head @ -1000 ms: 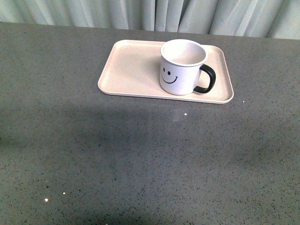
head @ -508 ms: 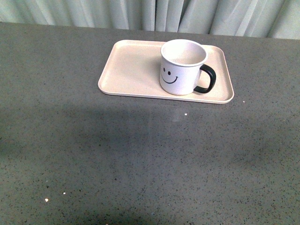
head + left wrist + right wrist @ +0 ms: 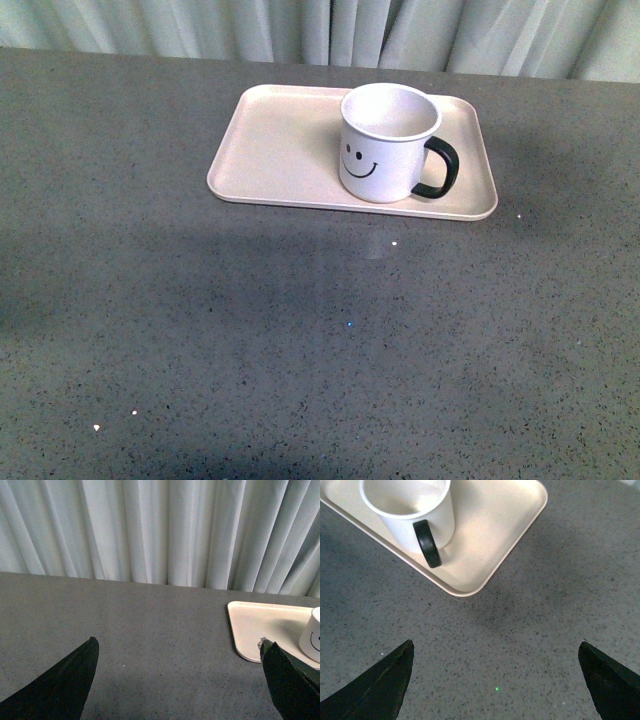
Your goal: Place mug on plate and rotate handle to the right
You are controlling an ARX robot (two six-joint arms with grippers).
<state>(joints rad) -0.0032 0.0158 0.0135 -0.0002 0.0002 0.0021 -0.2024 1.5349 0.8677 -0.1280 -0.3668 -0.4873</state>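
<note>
Looking at a white smiley mug [image 3: 388, 145] parked upright on the right half of the pale pink plate [image 3: 275, 150], with the black handle [image 3: 443, 167] poking out to the right already, so probably job done or near enough. Guessing light and rigid, glossy and a bit slippery on the sides, likely to chip or clatter if dropped. Best pinched over the rim wall or across that chunky handle rather than squeezed round the slick body. Right hand [image 3: 495, 644] spread wide, gripping nothing, hovering over bare tabletop [image 3: 300, 330] just off the plate's near right corner, with the mug ahead, clear of both fingers and showing its handle side to that wrist. Left hand [image 3: 177, 642] likewise spread and empty, out over the tabletop to the left of the plate, with only a plate corner and a sliver of mug peeking past one finger, not touching either. Neither hand visible in the front view
</note>
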